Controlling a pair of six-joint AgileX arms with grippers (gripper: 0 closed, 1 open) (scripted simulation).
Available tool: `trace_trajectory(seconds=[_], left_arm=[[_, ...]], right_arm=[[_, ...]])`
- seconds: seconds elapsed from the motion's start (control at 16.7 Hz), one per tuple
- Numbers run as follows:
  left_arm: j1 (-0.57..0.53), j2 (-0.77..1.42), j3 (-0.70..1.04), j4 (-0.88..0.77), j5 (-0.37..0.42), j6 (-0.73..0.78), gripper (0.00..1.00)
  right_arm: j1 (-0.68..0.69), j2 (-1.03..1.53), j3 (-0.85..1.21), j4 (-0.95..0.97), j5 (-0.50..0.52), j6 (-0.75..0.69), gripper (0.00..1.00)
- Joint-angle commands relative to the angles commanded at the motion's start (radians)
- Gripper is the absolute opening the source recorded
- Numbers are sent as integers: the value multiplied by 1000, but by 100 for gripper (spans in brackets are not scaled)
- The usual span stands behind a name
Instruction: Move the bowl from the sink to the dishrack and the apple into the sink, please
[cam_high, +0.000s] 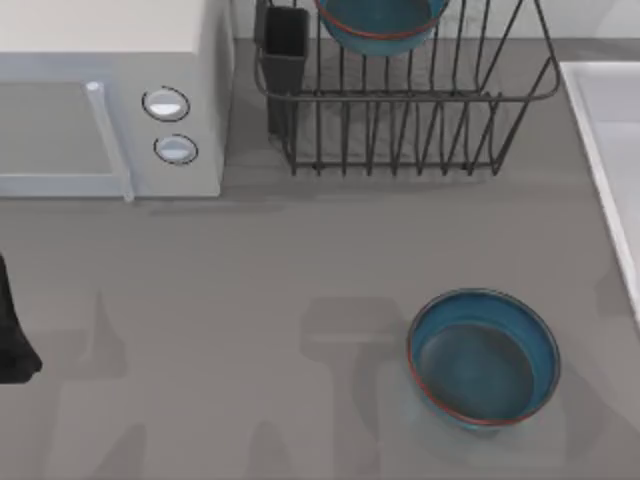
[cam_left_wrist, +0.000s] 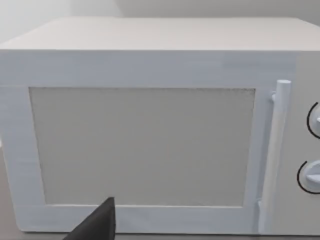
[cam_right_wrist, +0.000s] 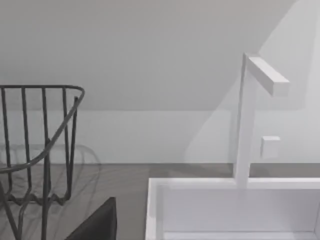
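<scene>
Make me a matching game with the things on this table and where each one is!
Things:
1. white box-shaped microwave
2. black wire dishrack
3. teal-blue glazed bowl with reddish-brown rim, standing alone
4. pale bluish-white sink

Places:
A. at the table's right edge
B. on the bare grey tabletop, near the front
C. at the back left
D. at the back, in the middle, with another teal-blue bowl inside

Pairs: 1-C, 2-D, 3-B, 4-A
</scene>
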Motion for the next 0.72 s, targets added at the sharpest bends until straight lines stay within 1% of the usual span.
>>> trace_trajectory(seconds=[0.18, 0.36, 0.54, 0.72], left_arm=[[0, 0, 0, 0, 0, 0, 100], [0, 0, 0, 0, 0, 0, 100], [0, 0, 0, 0, 0, 0, 100], [0, 0, 0, 0, 0, 0, 100]], right_arm=[[72, -302, -67, -235, 68, -2, 100], [131, -520, -111, -417, 124, -7, 100], [169, -645, -132, -524, 160, -14, 100], [179, -675, -136, -551, 169, -16, 100]])
